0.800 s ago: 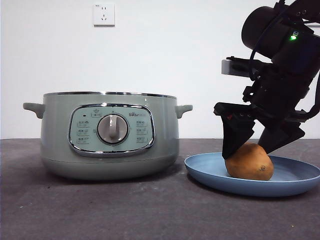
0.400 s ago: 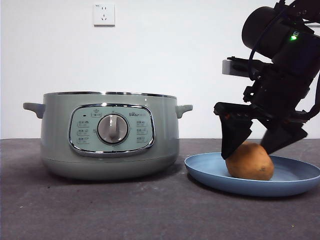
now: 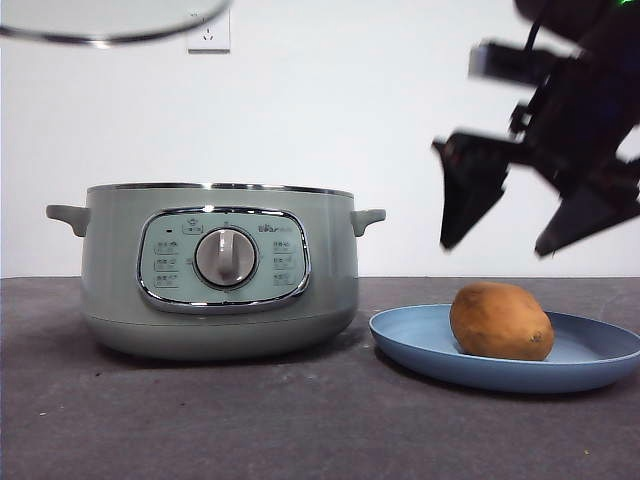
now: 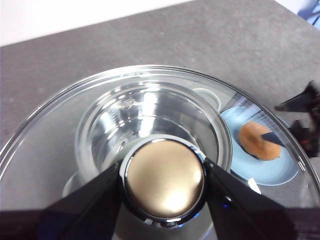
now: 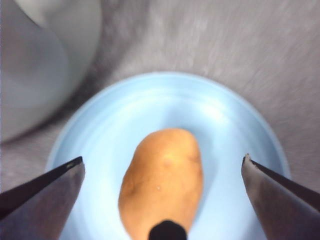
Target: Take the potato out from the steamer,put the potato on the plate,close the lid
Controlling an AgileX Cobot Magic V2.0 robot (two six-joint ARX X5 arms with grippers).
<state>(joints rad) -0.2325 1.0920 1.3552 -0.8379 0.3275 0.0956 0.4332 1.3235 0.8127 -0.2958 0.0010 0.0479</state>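
This looks like a robot test bench in a lab more than a lived-in kitchen. A bare white wall [image 3: 330, 110] stands behind everything, broken only by one white socket [image 3: 208, 30]. The desk [image 3: 250, 420] is covered by a dark grey, felt-like mat, with none of the usual worktop, tiles or cupboards. The kitchen goods are few and set out like props: a pale green electric steamer [image 3: 215, 270], a blue plate [image 3: 600, 360] carrying a potato [image 3: 500, 321], and a glass lid [image 4: 45, 150]. A black robot arm with a wide-open pincer [image 3: 540, 215] hangs above the plate.
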